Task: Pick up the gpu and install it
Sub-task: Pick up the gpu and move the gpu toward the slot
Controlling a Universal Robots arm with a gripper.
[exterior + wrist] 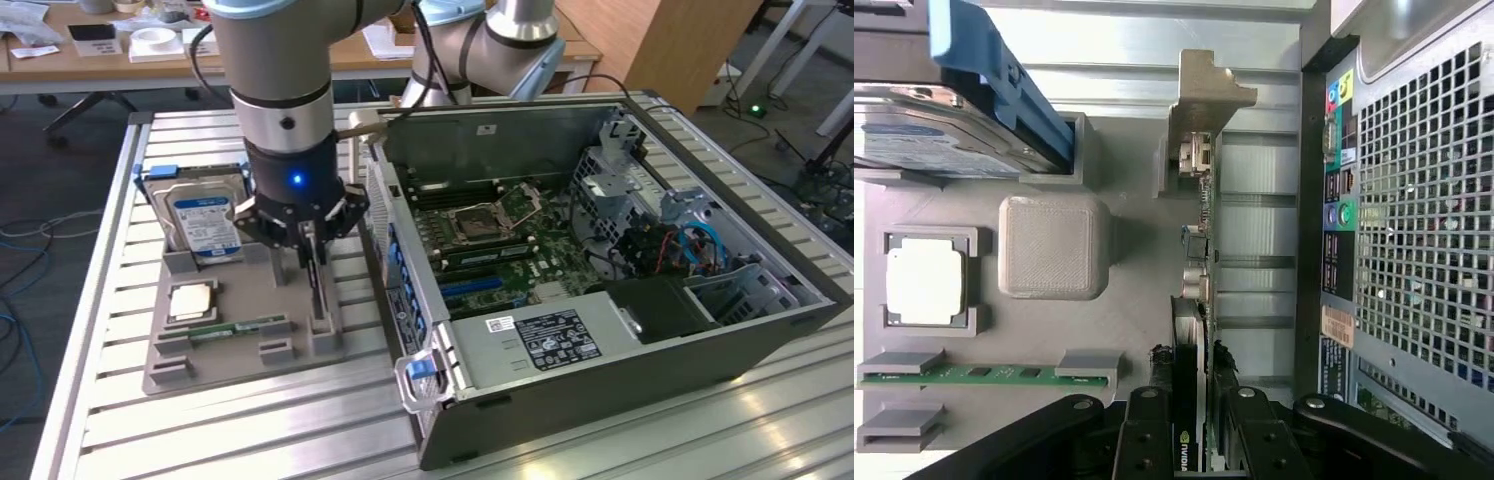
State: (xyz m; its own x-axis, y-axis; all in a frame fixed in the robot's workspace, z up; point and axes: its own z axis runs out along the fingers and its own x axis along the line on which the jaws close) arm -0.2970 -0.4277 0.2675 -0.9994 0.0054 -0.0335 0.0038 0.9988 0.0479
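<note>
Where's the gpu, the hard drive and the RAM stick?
gpu [1189,395], wrist view, its thin edge.
hard drive [200,215], exterior view, blue-white label.
RAM stick [240,327], exterior view, green board's middle.

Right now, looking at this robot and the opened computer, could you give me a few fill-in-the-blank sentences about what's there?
1. The black gripper clasps the thin green-and-black gpu card, standing on its ____ in the grey plastic tray.
2. The square silver processor lies between the blue-labelled hard drive and the narrow green ____ stick.
3. The dark metal computer case lies with its side ____.
Missing words: edge; RAM; open.
</note>
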